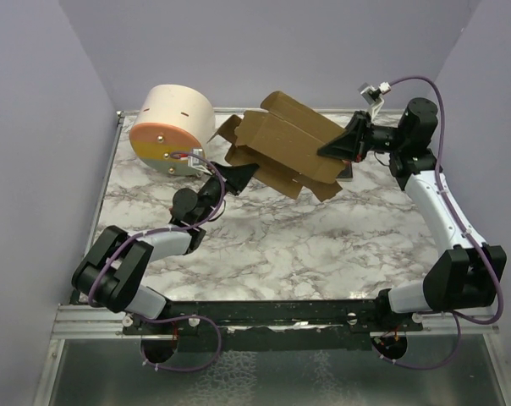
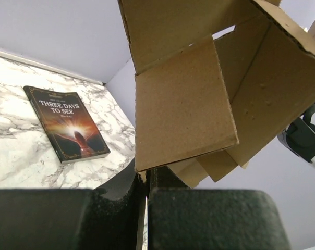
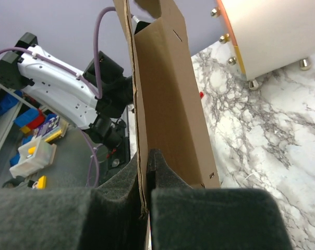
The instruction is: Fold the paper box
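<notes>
The paper box [image 1: 285,144] is a brown cardboard sheet with its flaps partly bent, held up off the marble table between both arms. My left gripper [image 1: 243,175] is shut on the corner of a lower left flap; in the left wrist view the jaws [image 2: 145,176] pinch the corner of that flap [image 2: 181,109]. My right gripper [image 1: 338,145] is shut on the box's right edge. The right wrist view shows its pads [image 3: 145,174] clamped on a thin panel [image 3: 165,104] that stands on edge in front of the camera.
A big cream cylinder [image 1: 169,127] with an orange face stands at the back left, close to the box's left flaps. A dark paperback book [image 2: 66,122] lies flat on the marble table [image 1: 272,245] below the box. Purple walls enclose the back and sides.
</notes>
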You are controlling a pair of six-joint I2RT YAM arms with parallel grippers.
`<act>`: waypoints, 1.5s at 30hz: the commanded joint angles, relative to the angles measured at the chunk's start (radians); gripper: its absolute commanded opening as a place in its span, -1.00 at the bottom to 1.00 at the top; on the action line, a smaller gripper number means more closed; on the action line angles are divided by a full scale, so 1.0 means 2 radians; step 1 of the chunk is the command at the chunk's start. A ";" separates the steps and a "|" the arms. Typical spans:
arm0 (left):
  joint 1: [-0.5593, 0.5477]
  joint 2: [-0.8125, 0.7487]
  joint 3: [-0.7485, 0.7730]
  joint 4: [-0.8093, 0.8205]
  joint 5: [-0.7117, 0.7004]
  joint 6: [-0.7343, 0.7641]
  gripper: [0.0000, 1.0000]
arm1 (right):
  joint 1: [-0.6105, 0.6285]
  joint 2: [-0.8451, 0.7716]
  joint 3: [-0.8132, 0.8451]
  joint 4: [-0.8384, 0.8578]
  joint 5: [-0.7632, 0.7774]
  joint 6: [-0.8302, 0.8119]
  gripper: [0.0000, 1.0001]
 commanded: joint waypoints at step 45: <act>0.051 -0.252 -0.003 -0.731 -0.198 0.180 0.36 | -0.121 -0.072 -0.137 -0.028 -0.061 -0.183 -0.98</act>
